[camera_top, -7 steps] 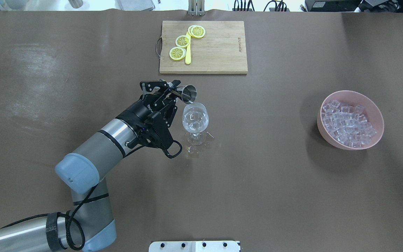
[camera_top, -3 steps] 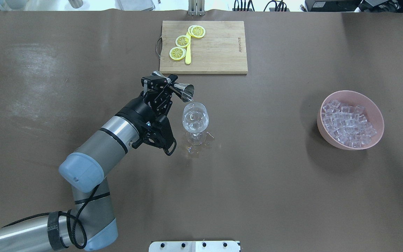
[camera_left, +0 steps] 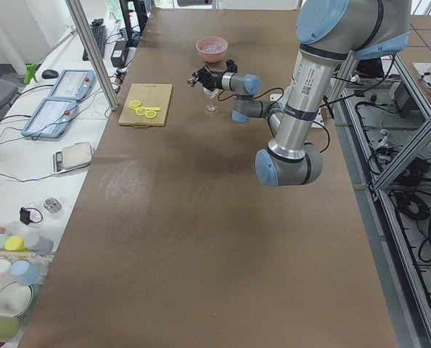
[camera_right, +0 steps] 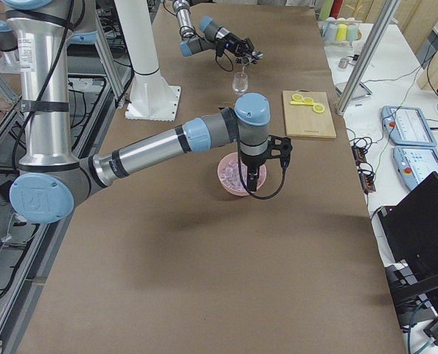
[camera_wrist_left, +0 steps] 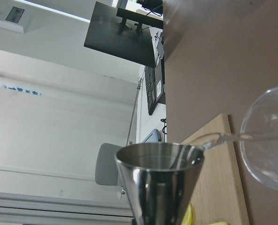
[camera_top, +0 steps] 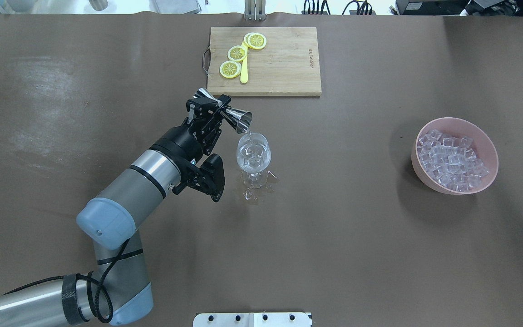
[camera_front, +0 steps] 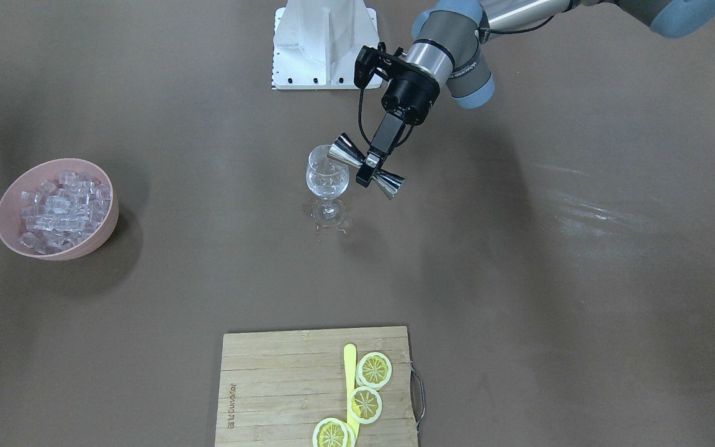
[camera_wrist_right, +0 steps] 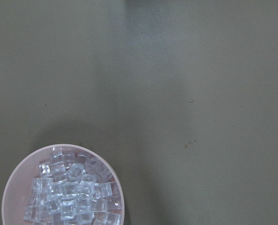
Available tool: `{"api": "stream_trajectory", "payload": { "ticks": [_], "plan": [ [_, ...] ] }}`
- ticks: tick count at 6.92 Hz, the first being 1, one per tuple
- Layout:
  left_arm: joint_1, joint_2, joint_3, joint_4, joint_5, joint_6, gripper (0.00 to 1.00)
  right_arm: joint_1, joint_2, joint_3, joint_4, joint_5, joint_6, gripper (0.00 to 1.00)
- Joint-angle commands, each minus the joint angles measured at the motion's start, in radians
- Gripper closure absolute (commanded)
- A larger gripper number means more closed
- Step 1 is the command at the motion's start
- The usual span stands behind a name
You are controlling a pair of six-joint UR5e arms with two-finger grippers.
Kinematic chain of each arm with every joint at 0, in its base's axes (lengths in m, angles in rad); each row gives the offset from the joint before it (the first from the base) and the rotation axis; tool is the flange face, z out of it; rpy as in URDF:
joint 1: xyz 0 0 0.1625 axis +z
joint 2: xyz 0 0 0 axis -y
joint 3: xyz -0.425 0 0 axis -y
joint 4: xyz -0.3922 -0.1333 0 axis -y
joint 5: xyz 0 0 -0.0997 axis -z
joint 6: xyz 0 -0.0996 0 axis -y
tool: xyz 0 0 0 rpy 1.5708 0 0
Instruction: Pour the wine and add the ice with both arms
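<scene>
Overhead exterior view: my left gripper point(camera_top: 214, 110) is closed on the narrow waist of a steel jigger point(camera_top: 239, 119), with one finger on each side and no gap showing. The jigger is tipped with its mouth downward, just above the far rim of the wine glass point(camera_top: 253, 154).

Left wrist-mounted view: a thin clear stream point(camera_wrist_left: 222, 138) leaves the lip of the jigger point(camera_wrist_left: 160, 183) and arcs into the glass bowl point(camera_wrist_left: 270, 140).

Exterior front-facing view: the same grip point(camera_front: 370, 169) is seen from across the table. The wine glass point(camera_front: 328, 177) stands upright on its foot.

Judgement: the pour is under way and not finished.
- How much liquid remains in the jigger cannot be read.
- Glints on the table point(camera_top: 107, 68) around the glass foot may be spilled drops or refraction. I cannot tell which.

Exterior right view: my right gripper point(camera_right: 253, 184) hangs in front of the pink bowl point(camera_top: 459, 120). Whether it is open or closed cannot be told, since no other view shows its fingers.

Right wrist-mounted view: the ice point(camera_wrist_right: 71, 192) is heaped in that bowl, at the lower left of the frame. In the overhead view the ice point(camera_top: 452, 159) lies well apart from the glass, on my right side of the table.

Judgement: the ice step is left to do. Whether any cube already sits in the glass is unclear.

A cutting board point(camera_top: 284, 63) with lemon slices point(camera_top: 230, 69) lies beyond the glass.
</scene>
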Motion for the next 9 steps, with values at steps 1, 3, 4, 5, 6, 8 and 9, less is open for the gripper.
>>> {"api": "stream_trajectory", "payload": {
  "ticks": [1,3,4,5,6,8,9],
  "plan": [
    [-0.002,-0.001,0.001,0.000,0.003,0.064,1.00,0.000,0.001,0.005,0.000,0.000,0.000,0.00],
    [-0.002,-0.033,0.001,-0.003,0.006,0.051,1.00,0.000,0.003,0.005,0.000,0.000,0.000,0.00],
    [-0.003,-0.039,0.001,-0.015,0.005,-0.001,1.00,0.000,0.003,0.005,0.000,0.000,0.000,0.00],
    [-0.002,-0.039,0.001,-0.011,0.005,-0.155,1.00,0.000,0.003,0.003,0.000,0.000,0.000,0.00],
    [-0.005,-0.038,0.002,-0.015,0.000,-0.258,1.00,0.000,0.003,0.002,-0.001,-0.001,0.000,0.00],
    [-0.015,-0.032,0.002,-0.018,0.005,-0.544,1.00,0.000,0.000,-0.005,0.000,-0.001,-0.002,0.00],
    [-0.019,-0.032,0.001,-0.020,0.014,-0.660,1.00,0.000,0.001,-0.006,0.000,-0.003,-0.002,0.00]
  ]
}}
